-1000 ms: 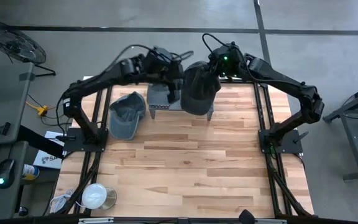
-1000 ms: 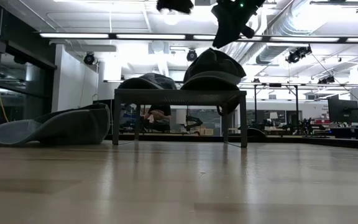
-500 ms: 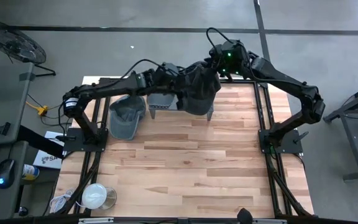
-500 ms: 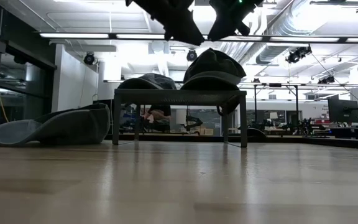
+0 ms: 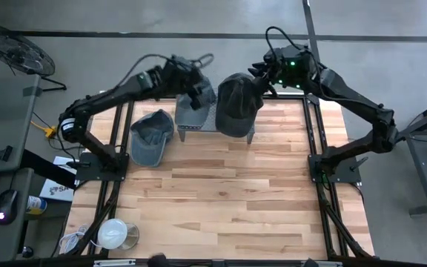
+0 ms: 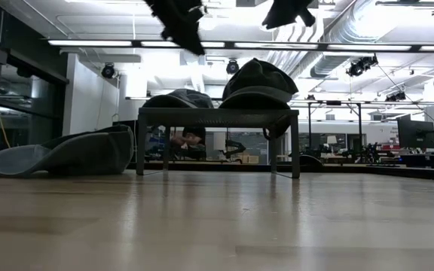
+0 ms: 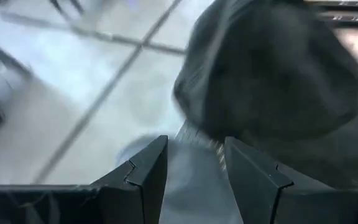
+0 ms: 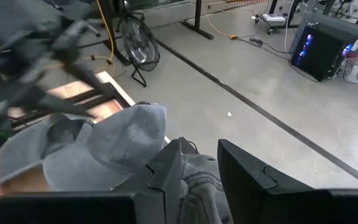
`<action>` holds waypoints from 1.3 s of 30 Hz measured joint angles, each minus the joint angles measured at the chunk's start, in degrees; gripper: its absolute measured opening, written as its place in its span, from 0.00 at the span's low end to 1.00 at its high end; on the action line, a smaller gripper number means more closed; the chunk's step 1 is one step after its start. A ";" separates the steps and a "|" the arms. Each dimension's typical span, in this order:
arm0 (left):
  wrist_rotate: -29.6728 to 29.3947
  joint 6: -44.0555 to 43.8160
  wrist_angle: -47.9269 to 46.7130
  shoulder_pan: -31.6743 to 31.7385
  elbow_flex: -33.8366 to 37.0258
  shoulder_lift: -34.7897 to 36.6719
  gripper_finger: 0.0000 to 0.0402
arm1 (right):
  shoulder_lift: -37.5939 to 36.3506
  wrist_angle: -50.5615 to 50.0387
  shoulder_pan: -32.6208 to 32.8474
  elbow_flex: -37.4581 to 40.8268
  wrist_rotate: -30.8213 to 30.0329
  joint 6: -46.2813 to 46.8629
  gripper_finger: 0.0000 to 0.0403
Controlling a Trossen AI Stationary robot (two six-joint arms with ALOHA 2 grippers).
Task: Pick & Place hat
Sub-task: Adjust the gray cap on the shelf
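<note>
**Arms still at the rack**

Since the earlier frame the right arm has lifted and the left has lowered. Wooden table [image 5: 228, 193]; grey rack [image 5: 199, 119] bearing dark hat [image 5: 237, 104]; light hat [image 5: 150, 137] beside it. Left gripper [image 5: 197, 95] and right gripper [image 5: 262, 74]: part-open, empty. Hats look soft, light; pinch the brim.

High view looks straight down on the worktop [image 5: 221, 193]; low view (surface level) shares its rack [image 5: 215, 122].
</note>
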State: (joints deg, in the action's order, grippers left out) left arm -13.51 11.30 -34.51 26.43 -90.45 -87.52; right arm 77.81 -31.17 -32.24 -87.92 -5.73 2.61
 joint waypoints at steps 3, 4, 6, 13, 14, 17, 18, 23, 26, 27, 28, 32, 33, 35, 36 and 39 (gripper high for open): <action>5.88 -3.08 -4.11 6.26 0.00 0.28 0.39 | -1.25 -1.01 0.04 0.00 0.15 0.70 0.25; 7.93 -4.76 -4.80 8.21 0.00 0.28 0.39 | -1.53 -1.72 0.04 0.00 0.13 1.16 0.25; 11.84 -8.88 -6.32 12.10 0.00 0.28 0.39 | -2.14 -2.94 0.02 0.00 0.05 1.51 0.25; 25.56 -20.39 -7.71 19.05 0.00 -1.07 0.39 | -2.65 -4.92 0.04 0.00 -0.16 3.25 0.25; 26.26 -20.72 -7.69 19.10 0.00 -1.61 0.39 | -2.65 -4.94 0.04 0.00 -0.13 3.38 0.25; 26.45 -22.04 -8.15 18.96 0.00 -3.54 0.39 | -2.65 -4.92 0.04 0.00 -0.10 3.95 0.25; 26.48 -22.37 -8.43 18.94 0.00 -4.20 0.39 | -2.65 -4.93 0.04 0.00 -0.10 4.12 0.25; 26.18 -24.77 -9.08 18.93 0.00 -6.26 0.39 | -2.85 -5.23 0.04 0.00 -0.08 4.44 0.25; 24.65 -25.13 -9.64 18.93 0.00 -7.22 0.39 | -2.91 -5.92 0.04 0.00 -0.07 4.83 0.25; 24.64 -25.13 -9.81 18.93 0.02 -7.29 0.39 | -2.91 -6.13 0.04 0.00 -0.05 4.83 0.25; 24.65 -25.13 -9.86 18.93 0.02 -7.30 0.39 | -2.91 -6.17 0.04 0.00 -0.05 4.86 0.25; 23.98 -25.11 -10.26 18.45 0.02 -7.28 0.39 | -2.94 -6.32 0.04 0.00 0.07 4.85 0.25; 23.96 -25.06 -10.31 18.43 0.02 -7.28 0.39 | -2.94 -6.32 0.04 0.00 0.16 4.82 0.25; 25.16 -25.12 -10.88 18.39 0.02 -7.28 0.37 | -2.94 -6.34 0.04 0.00 0.32 4.62 0.25; 25.85 -25.13 -11.22 18.19 0.02 -7.28 0.36 | -2.94 -6.34 0.04 0.00 0.32 4.61 0.25; 26.31 -25.16 -11.72 17.70 0.02 -7.28 0.24 | -2.94 -6.38 0.04 0.00 0.35 4.44 0.25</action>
State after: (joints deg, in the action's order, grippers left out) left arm 12.80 -13.86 -46.23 44.13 -90.43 -94.80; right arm 74.87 -37.55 -32.21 -87.92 -5.39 7.05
